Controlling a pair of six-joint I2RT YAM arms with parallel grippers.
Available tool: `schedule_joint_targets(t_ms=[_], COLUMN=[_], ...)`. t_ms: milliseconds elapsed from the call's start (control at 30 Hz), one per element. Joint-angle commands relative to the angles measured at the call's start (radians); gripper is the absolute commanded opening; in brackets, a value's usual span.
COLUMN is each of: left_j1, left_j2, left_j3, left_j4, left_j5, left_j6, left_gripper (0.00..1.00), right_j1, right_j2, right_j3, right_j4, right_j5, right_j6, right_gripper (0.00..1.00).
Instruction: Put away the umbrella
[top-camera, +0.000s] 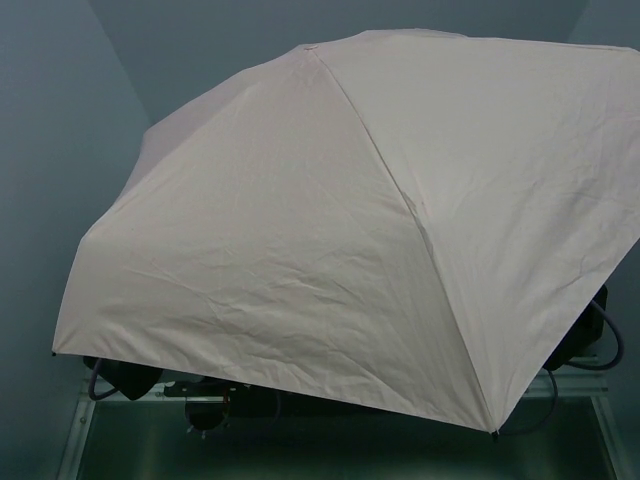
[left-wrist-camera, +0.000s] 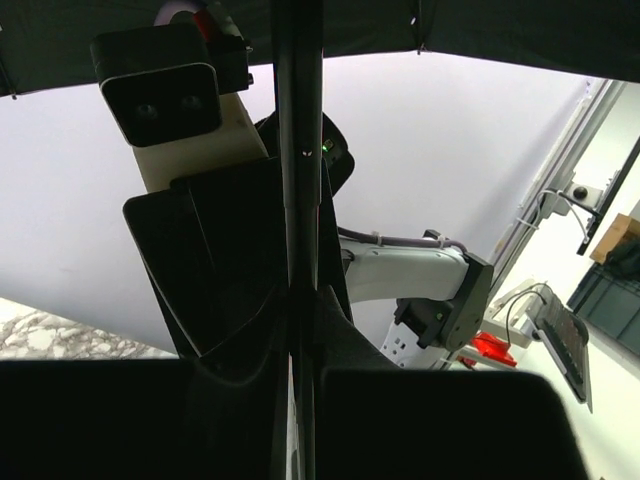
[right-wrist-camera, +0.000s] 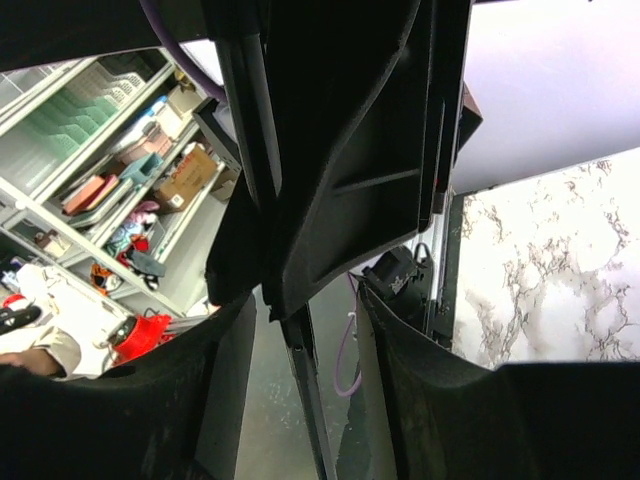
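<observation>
Soft, even light is falling from above on the umbrella (top-camera: 330, 230), showing its creases without glare, while a cool bluish cast is tinting the whole overhead view. Under its rim a deep shadow is swallowing the detail. In the left wrist view a bright wall (left-wrist-camera: 480, 160) is backlighting everything, so the left claw (left-wrist-camera: 303, 375) is showing as a blurred, near-black silhouette. In the right wrist view the right claw (right-wrist-camera: 308, 310) is likewise looking dark and out of focus, while the marble surface (right-wrist-camera: 545, 270) is glowing pale and the shelves (right-wrist-camera: 100, 140) are showing fairly sharp.
</observation>
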Motion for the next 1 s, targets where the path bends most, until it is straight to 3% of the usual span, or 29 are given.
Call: schedule_joint_targets(t_ms=[0, 300, 400, 500, 633, 733, 800, 867, 967], left_j1=[-0.007, -0.008, -0.008, -0.008, -0.009, -0.007, -0.005, -0.003, -0.002], left_j2=[-0.031, -0.042, -0.046, -0.046, -0.047, -0.072, -0.096, -0.116, -0.122], left_j3=[0.001, -0.012, -0.019, -0.023, -0.045, -0.103, -0.142, -0.168, -0.178], left_j4=[0.042, 0.026, 0.026, 0.026, 0.047, 0.089, 0.115, 0.133, 0.175], left_j5=[-0.032, -0.105, -0.126, -0.135, -0.154, -0.237, -0.314, -0.398, -0.512], left_j6=[0.037, 0.054, 0.058, 0.054, 0.025, 0.018, 0.027, 0.035, 0.041], left_gripper=[0.00, 0.00, 0.00, 0.00, 0.02, 0.47, 0.67, 0.77, 0.82], right_j1=[0.011, 0.012, 0.012, 0.012, 0.009, 0.002, -0.001, -0.004, -0.007], right_j2=[0.014, 0.010, 0.007, 0.007, 0.006, 0.006, 0.000, -0.004, -0.007], right_j3=[-0.010, -0.006, -0.006, -0.006, 0.016, 0.031, 0.038, 0.044, 0.052], right_j4=[0.010, -0.186, -0.189, -0.181, -0.227, -0.231, -0.245, -0.280, -0.307], right_j5=[-0.015, 0.016, 0.016, 0.013, 0.028, 0.032, 0.035, 0.049, 0.060], right_j6=[-0.010, -0.183, -0.185, -0.186, -0.229, -0.230, -0.243, -0.270, -0.287], right_gripper=[0.44, 0.43, 0.33, 0.03, 0.01, 0.01, 0.01, 0.01, 0.01])
